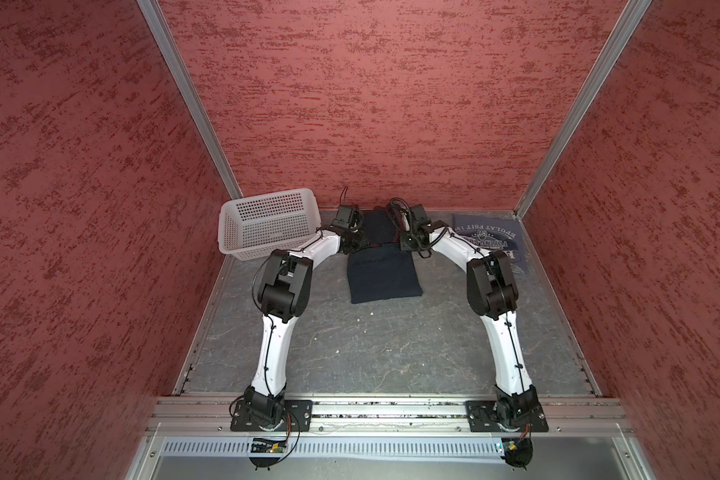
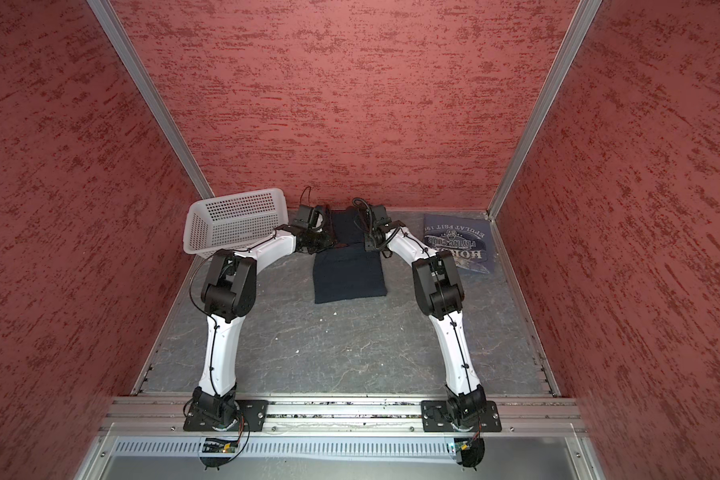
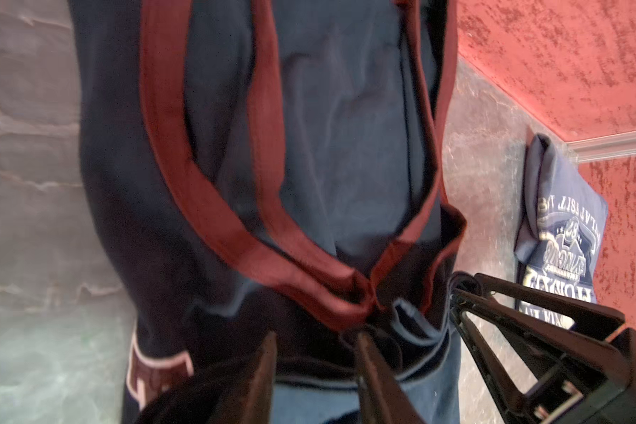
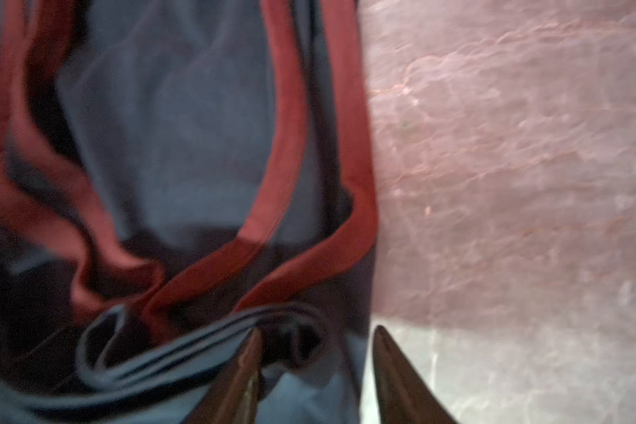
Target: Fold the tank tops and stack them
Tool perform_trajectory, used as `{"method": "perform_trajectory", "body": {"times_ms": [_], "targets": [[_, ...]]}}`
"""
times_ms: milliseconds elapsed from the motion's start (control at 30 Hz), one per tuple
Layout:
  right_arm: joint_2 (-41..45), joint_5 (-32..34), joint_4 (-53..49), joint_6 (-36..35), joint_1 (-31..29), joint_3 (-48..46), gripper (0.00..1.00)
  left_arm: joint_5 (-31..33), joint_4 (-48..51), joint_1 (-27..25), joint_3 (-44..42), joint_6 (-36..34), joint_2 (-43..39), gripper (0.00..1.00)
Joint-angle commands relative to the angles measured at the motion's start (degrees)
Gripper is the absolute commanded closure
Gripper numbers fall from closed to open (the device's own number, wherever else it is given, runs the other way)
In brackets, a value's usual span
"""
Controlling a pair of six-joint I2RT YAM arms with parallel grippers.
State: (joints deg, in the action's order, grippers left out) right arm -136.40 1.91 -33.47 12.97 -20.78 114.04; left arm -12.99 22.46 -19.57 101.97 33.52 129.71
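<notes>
The navy tank top (image 1: pixel 385 274) (image 2: pixel 348 276) lies as a long strip at the table's middle back, its near half a flat rectangle. Both grippers are at its middle. In the left wrist view its maroon-trimmed straps (image 3: pixel 169 147) run to my left gripper (image 3: pixel 316 336) (image 1: pixel 358 232). The jaws stand apart over the bunched strap ends. White-outlined lettering (image 3: pixel 155 367) shows beside it. My right gripper (image 4: pixel 317 328) (image 1: pixel 400 232) is also open. One finger rests on a dark fold and the other is off the cloth's edge. Lighter slate-blue cloth with navy edging (image 4: pixel 309 400) lies under the straps.
A folded slate-blue top with white print (image 1: pixel 495 237) (image 2: pixel 460 245) (image 3: pixel 559 235) lies at the back right corner. A white perforated basket (image 1: pixel 267 224) (image 2: pixel 233 224) stands tilted at the back left. Red walls close in the grey table (image 1: pixel 391 353) on three sides.
</notes>
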Motion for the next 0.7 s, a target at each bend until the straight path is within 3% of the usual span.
{"method": "perform_trajectory", "body": {"times_ms": [0,200,333,433,667], "targets": [[-2.0,2.7,-4.1,-0.9,0.6,5.1,0.46,1.3,3.4,1.0,1.4,0.1,0.5,0.57],[3.1,2.4,-9.3,-0.3,0.6,5.1,0.34,2.6,7.6,2.3,-0.2,-1.5,-7.5,0.39],[15.7,-0.9,-4.6,2.4,0.6,-11.0,0.30,2.9,9.1,2.6,-8.2,-1.6,-17.7,0.28],[25.2,-6.5,1.6,5.7,0.7,-25.3,0.30,1.4,7.2,2.4,-19.3,0.4,-25.6,0.26],[38.6,-14.6,14.5,11.3,0.6,-48.9,0.42,-1.1,-4.0,-0.3,-45.6,5.3,-40.1,0.29]]}}
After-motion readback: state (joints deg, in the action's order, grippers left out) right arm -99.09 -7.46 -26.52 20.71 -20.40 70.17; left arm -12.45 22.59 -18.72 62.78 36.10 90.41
